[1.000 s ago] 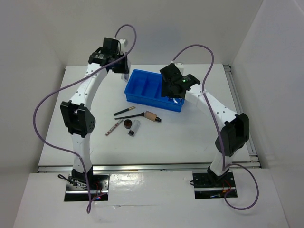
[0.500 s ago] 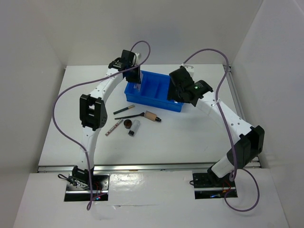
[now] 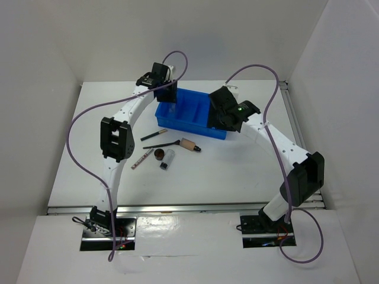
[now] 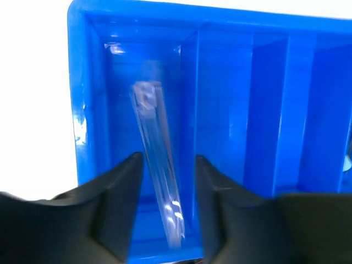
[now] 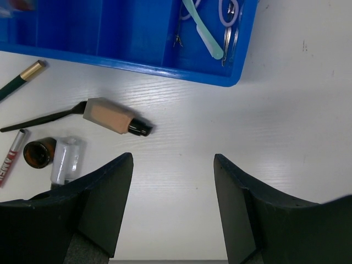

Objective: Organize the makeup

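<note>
The left arm arches far forward, and the left end effector (image 4: 168, 159) points down over the left end of the blue tray (image 4: 82, 115), its fingers spread apart and gripping nothing. Directly below the gap between them a clear flat packet stands on edge in the tray's leftmost slot; it is blurred, and looks clear of both fingers. The right arm bends over the tray's right end. The right end effector (image 5: 171, 159) hangs released above bare surface (image 5: 286, 137), just on the near side of the tray wall. Ahead of it, pale green and lilac tools (image 5: 210, 37) lie in the tray's end slot. Ahead and to its left, outside the tray, lie a beige tube with a black tip (image 5: 113, 117), a black wand (image 5: 44, 119) meeting the tube, a gold-ended pencil (image 5: 19, 78), a brown pot (image 5: 37, 153), a clear cylinder (image 5: 65, 160) just beside the pot, and a pinkish stick (image 5: 10, 159). Bare surface stretches beneath it and to its right.
</note>
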You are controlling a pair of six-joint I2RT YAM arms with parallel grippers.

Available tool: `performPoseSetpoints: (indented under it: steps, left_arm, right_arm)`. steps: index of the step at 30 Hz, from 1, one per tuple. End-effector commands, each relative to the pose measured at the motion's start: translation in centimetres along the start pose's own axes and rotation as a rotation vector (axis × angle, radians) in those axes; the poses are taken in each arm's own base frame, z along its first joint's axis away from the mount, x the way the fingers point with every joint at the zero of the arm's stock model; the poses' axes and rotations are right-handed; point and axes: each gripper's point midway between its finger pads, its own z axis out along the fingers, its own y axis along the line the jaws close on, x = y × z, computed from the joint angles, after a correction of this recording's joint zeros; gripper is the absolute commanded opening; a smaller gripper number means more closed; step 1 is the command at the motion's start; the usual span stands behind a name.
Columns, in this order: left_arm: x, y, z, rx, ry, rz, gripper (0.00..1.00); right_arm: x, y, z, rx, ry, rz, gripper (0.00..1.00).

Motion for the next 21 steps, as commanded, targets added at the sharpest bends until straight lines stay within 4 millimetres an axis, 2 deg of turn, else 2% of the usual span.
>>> performPoseSetpoints:
  steps: [1,6,9,11,13,14,15,16,17,18,19,20,21]
  left_arm:
    - [-1.4,-0.3,-0.1,0.013,-0.042,0.001,0.61]
    - [-2.5,-1.3,-1.1,0.062,-0.074,0.016,0.77]
    - [-4.0,-2.3,-3.3,0.091,-0.114,0.023,0.77]
    - [-5.6,-2.9,-5.7,0.101,-0.163,0.030,0.77]
    - [-6.2,-3.2,-7.4,0.106,-0.184,0.032,0.77]
    - [-5.8,-2.9,-8.0,0.093,-0.175,0.030,0.75]
    - [-6.7,-3.2,-10.4,0.091,-0.212,0.033,0.74]
    - [-6.8,-3.0,-11.4,0.071,-0.225,0.032,0.72]
    - [-5.7,-2.5,-11.6,0.053,-0.199,0.027,0.69]
    - [-6.1,-2.9,-14.3,0.059,-0.229,0.030,0.61]
    - [-5.8,-2.5,-15.3,0.038,-0.234,0.017,0.56]
    - [-3.8,-2.1,-15.0,0.028,-0.190,0.013,0.50]
    - [-3.1,-1.2,-15.8,0.000,-0.178,-0.014,0.37]
  right_arm:
    - [-0.8,0.2,-0.1,-0.004,-0.021,0.023,0.68]
    - [-0.5,0.0,0.1,0.006,-0.007,0.017,0.68]
    - [-0.8,0.2,-0.1,0.000,-0.015,0.021,0.68]
    - [-0.8,0.0,-0.4,0.000,-0.015,0.021,0.68]
    - [-0.8,0.0,-0.4,0.000,-0.015,0.021,0.68]
    - [-1.0,0.0,-0.7,-0.005,-0.022,0.024,0.68]
    - [-1.0,0.0,-0.7,-0.005,-0.022,0.024,0.68]
    - [-1.0,0.0,-0.7,-0.005,-0.022,0.024,0.68]
    - [-0.9,0.5,-1.1,-0.024,-0.022,0.019,0.67]
    - [-1.1,0.6,-1.1,-0.030,-0.030,0.023,0.65]
    - [-0.6,1.4,-1.4,-0.047,-0.027,-0.010,0.63]
    - [-0.2,2.6,-1.2,-0.087,-0.018,-0.035,0.62]
    - [0.2,3.6,-1.2,-0.117,-0.011,-0.074,0.62]
